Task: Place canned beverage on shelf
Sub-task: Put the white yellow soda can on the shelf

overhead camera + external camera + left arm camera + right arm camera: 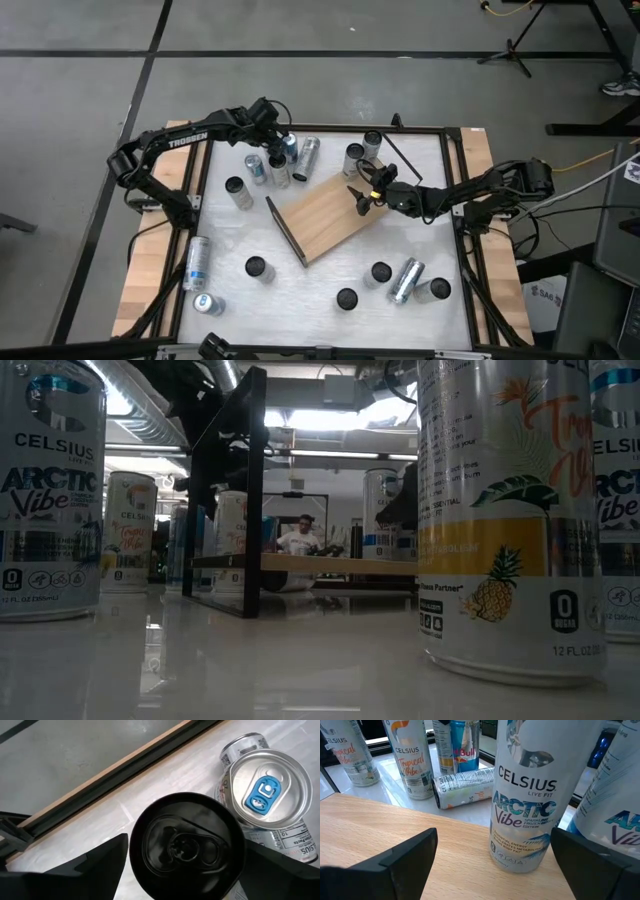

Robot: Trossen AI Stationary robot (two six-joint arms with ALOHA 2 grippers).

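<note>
Left gripper [187,870] straddling black-topped can [187,850], unclosed

The pale worktop [300,290] is framed by dark rails, with light wooden planks [150,270] along both sides. Near its middle the shelf [325,218] sits at an angle, a wood-grain board with a thin dark panel [285,230] on its near-left end; two Celsius Arctic Vibe cans stand upright at the board's far edge. Straight on the worktop, a cluster of cans [272,165] stands at the far left, one tipped over. Upright dark-topped cans [347,298] dot the near side, beside a lying can [406,280], and one more can lies along the left edge [196,262] with another upright near it.
</note>
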